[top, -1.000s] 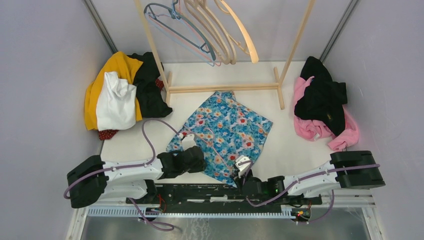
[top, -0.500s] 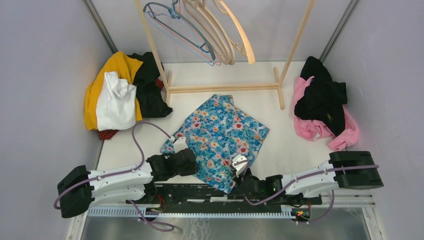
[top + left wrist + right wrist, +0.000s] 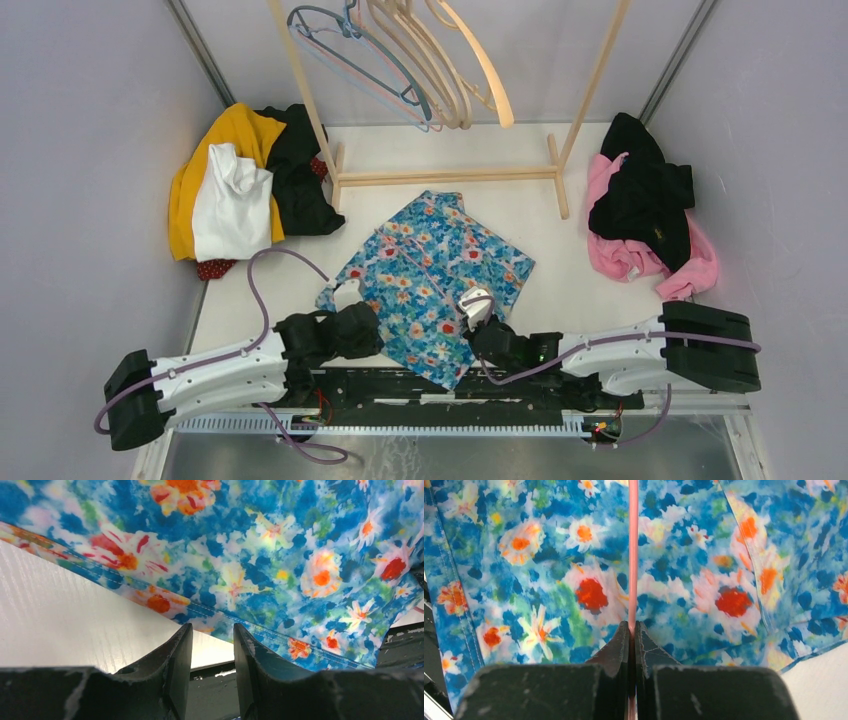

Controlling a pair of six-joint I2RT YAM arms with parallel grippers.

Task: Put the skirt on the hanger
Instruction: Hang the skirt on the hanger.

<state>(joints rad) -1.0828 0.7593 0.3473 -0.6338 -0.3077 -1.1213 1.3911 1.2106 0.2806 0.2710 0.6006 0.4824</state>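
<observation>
The skirt [image 3: 432, 268], blue with a flower print, lies spread on the white table in the middle; it also fills the left wrist view [image 3: 260, 550] and the right wrist view [image 3: 539, 580]. A thin pink hanger [image 3: 633, 550] lies across the skirt [image 3: 436, 278]. My right gripper [image 3: 633, 625] is shut on the hanger's rod, at the skirt's near right part [image 3: 474, 318]. My left gripper [image 3: 212, 629] is open with nothing between its fingers, just short of the skirt's near hem, by its near left side [image 3: 372, 334].
A wooden rack [image 3: 450, 176] with several hangers [image 3: 410, 60] stands at the back. Clothes piles lie at the left [image 3: 240, 185] and right [image 3: 650, 215]. The black rail [image 3: 420, 385] runs along the near edge under the skirt's corner.
The left gripper has shifted left, also drawing back toward the near edge; the right one has moved a little toward the back. The skirt and hanger have slid left.
</observation>
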